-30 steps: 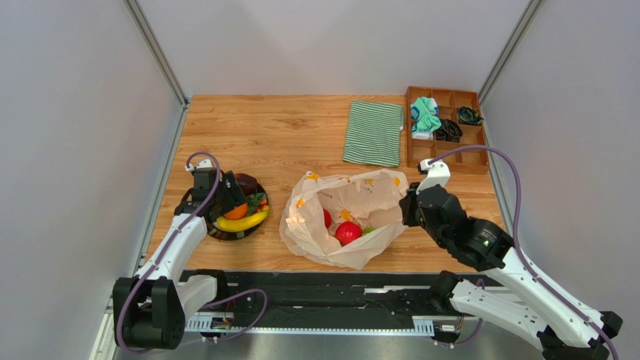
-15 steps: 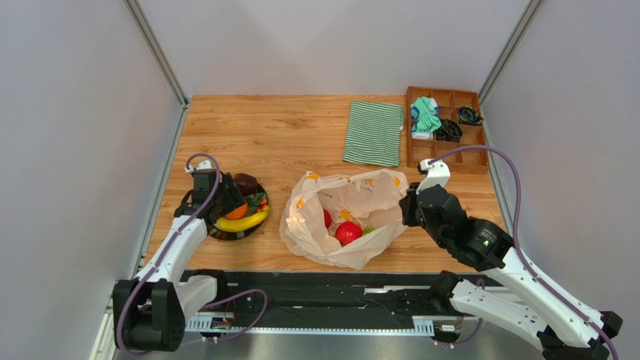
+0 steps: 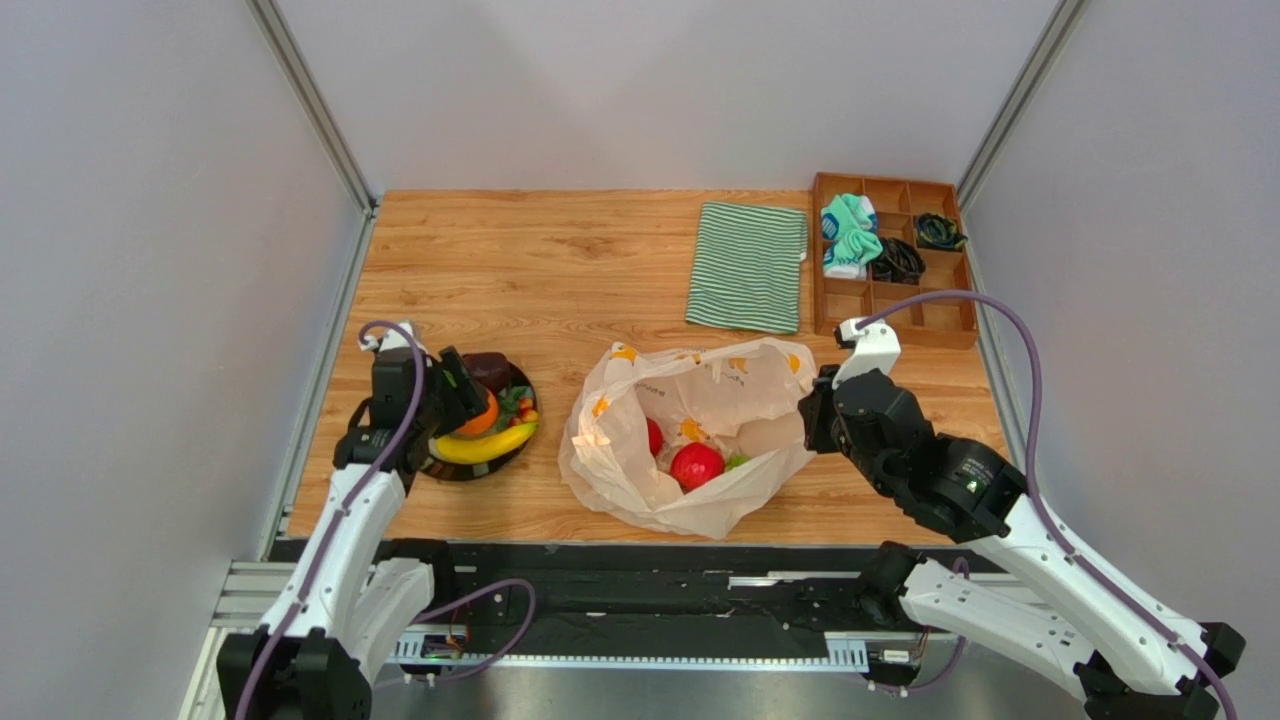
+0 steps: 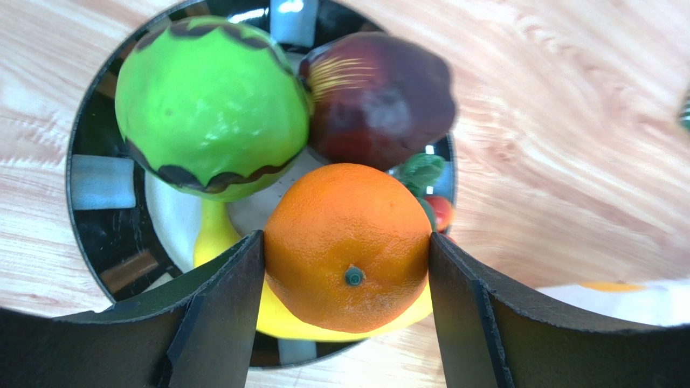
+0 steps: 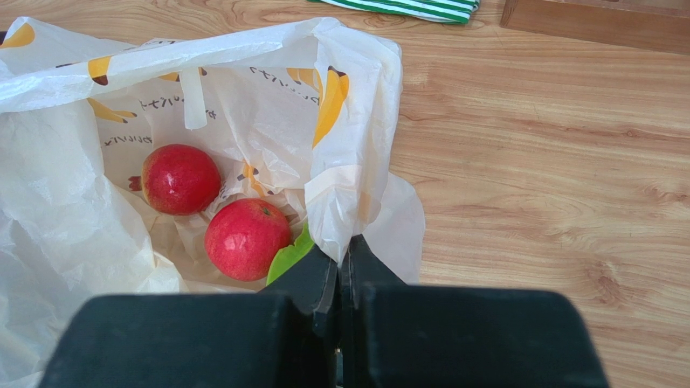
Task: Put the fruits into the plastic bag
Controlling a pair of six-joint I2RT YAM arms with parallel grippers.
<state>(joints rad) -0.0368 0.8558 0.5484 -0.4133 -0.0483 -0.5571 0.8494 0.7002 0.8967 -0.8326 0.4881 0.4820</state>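
The crinkly whitish plastic bag (image 3: 688, 435) with little yellow bananas printed on it sits near the front middle of the wooden tabletop (image 3: 571, 278), with its mouth gaping upward. Inside you can see two shiny red apples (image 5: 180, 179) and a bit of a bright green piece (image 5: 285, 259) tucked next to the nearer one. The rest of the fruit is over on the left on a glossy black round plate (image 4: 85, 226): a green round fruit (image 4: 206, 105) with dark edging, a dark maroon apple (image 4: 381, 97), a yellow banana (image 4: 212, 238) and a round orange fruit (image 4: 348, 246).

The left hand (image 4: 347, 267) is spread about as wide as the orange, with one finger pressed on each side, so it's gripping it. The banana is right underneath. Can't tell if the orange is off the plate.

The right hand (image 5: 338, 267) is pinched closed on the bag's right rim, with a fold of plastic caught between its fingers.
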